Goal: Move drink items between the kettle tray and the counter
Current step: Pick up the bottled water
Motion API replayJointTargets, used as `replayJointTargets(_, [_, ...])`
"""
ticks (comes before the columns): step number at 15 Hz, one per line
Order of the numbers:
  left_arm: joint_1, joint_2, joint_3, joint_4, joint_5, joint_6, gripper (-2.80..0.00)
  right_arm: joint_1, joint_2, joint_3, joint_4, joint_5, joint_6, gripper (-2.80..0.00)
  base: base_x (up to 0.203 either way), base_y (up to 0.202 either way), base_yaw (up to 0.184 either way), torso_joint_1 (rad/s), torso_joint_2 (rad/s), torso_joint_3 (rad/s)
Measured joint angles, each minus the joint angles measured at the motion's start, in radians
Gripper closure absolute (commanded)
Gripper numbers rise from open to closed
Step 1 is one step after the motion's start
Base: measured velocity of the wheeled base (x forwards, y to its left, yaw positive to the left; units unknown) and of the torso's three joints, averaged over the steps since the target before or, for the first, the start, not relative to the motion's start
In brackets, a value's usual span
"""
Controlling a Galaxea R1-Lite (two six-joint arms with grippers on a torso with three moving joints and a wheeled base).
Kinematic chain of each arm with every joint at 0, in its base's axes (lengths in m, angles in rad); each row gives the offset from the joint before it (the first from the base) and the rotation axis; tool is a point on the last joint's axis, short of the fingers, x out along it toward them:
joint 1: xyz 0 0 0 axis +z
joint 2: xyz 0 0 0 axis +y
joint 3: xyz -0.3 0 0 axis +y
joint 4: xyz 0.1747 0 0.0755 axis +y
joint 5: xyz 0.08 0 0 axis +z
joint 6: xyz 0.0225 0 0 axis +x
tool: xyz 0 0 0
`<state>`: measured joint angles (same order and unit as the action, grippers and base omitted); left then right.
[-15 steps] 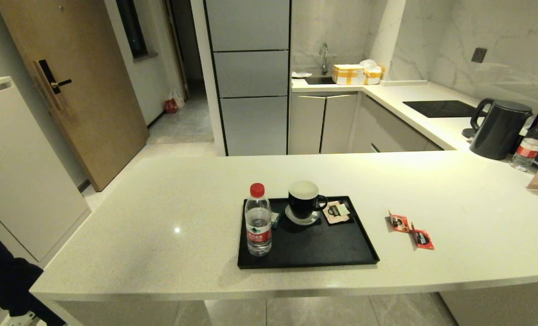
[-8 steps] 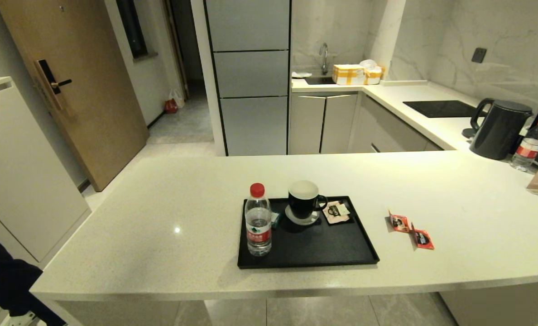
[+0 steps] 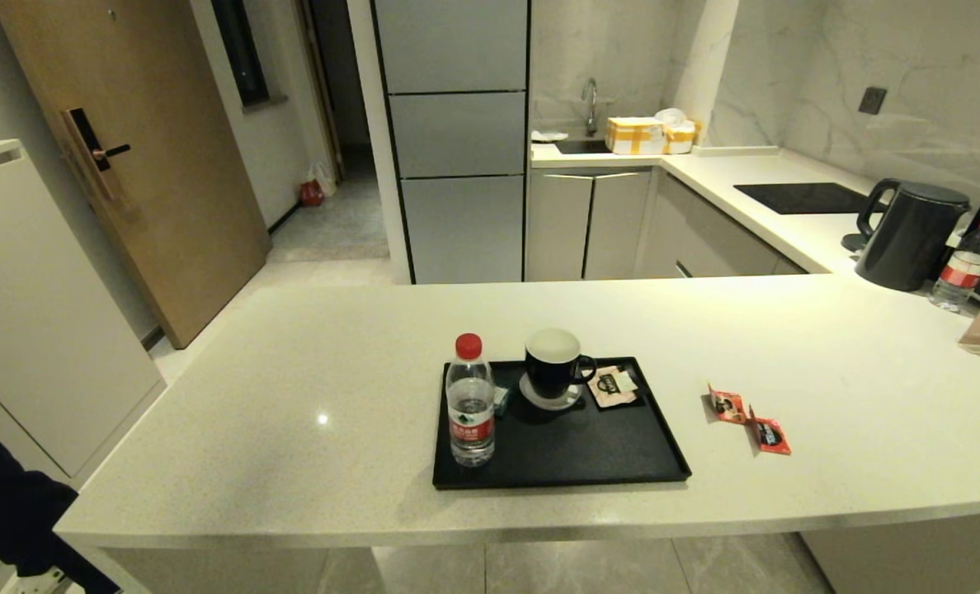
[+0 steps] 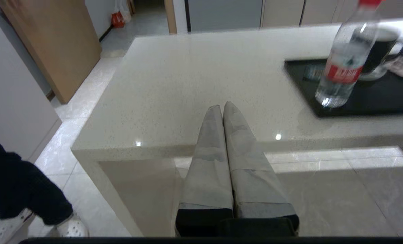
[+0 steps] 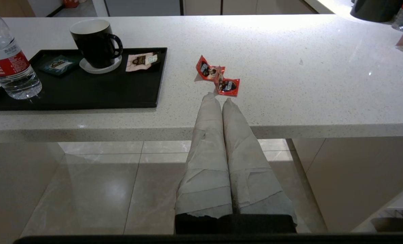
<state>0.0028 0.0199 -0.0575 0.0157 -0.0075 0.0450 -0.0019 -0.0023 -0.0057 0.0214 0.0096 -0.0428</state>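
Head view: clear plastic water bottle with red cap and red label (image 3: 470, 402) stands upright in the near left corner of the flat black rectangular tray (image 3: 589, 455), which lies on the off-white speckled stone counter (image 3: 292, 396). Two small shiny red sachets (image 3: 750, 419) lie on the bare counter to the right of the tray, apart from it, touching each other end to end.

On the tray, far side: black mug with white inside (image 3: 556, 365) on a small pale coaster; a pale pink packet (image 3: 614, 386) just right of the mug; a teal packet (image 5: 58, 64) mostly hidden behind the bottle in head view, plain in right wrist view.

Writing: white characters on the bottle's red label, too small to read. Dark printing on sachets and packets, not legible.

Left wrist view: left pincer (image 4: 223, 107), grey-wrapped fingers pressed together, holding nothing, hanging before the counter's near edge, left of the tray. Bottle's cap is cut off at the frame edge there.

Right wrist view: right pincer (image 5: 217, 99), fingers together, empty, before the counter's near edge, tips pointing at the sachets. Neither arm shows in head view.

Far right of the counter: black electric kettle (image 3: 911, 233), second red-capped bottle (image 3: 964, 266) beside it, partly cut off.
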Motion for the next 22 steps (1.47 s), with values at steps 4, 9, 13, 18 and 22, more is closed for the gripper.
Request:
replayJointTargets(4, [-0.003, 0.268, -0.409, 0.185, -0.016, -0.050, 0.00, 0.000, 0.001, 0.000, 0.000, 0.000, 0.000, 0.00, 0.000, 0.000, 0.000, 0.000, 0.00, 0.000])
replayJointTargets(9, [-0.045, 0.737, -0.679, 0.518, -0.262, -0.071, 0.00, 0.000, 0.001, 0.000, 0.000, -0.001, 0.000, 0.00, 0.000, 0.000, 0.000, 0.000, 0.00, 0.000])
replayJointTargets(13, [-0.092, 1.098, -0.652, 0.378, -0.447, -0.008, 0.00, 0.000, 0.001, 0.000, 0.000, 0.000, 0.000, 0.00, 0.000, 0.000, 0.000, 0.000, 0.00, 0.000])
replayJointTargets(18, [-0.181, 1.472, -0.487, -0.261, -0.449, -0.054, 0.00, 0.000, 0.001, 0.000, 0.000, 0.000, 0.000, 0.00, 0.000, 0.000, 0.000, 0.000, 0.00, 0.000])
replayJointTargets(22, [-0.314, 1.729, -0.444, -0.711, -0.299, -0.077, -2.80, 0.000, 0.001, 0.000, 0.000, 0.000, 0.000, 0.00, 0.000, 0.000, 0.000, 0.000, 0.00, 0.000])
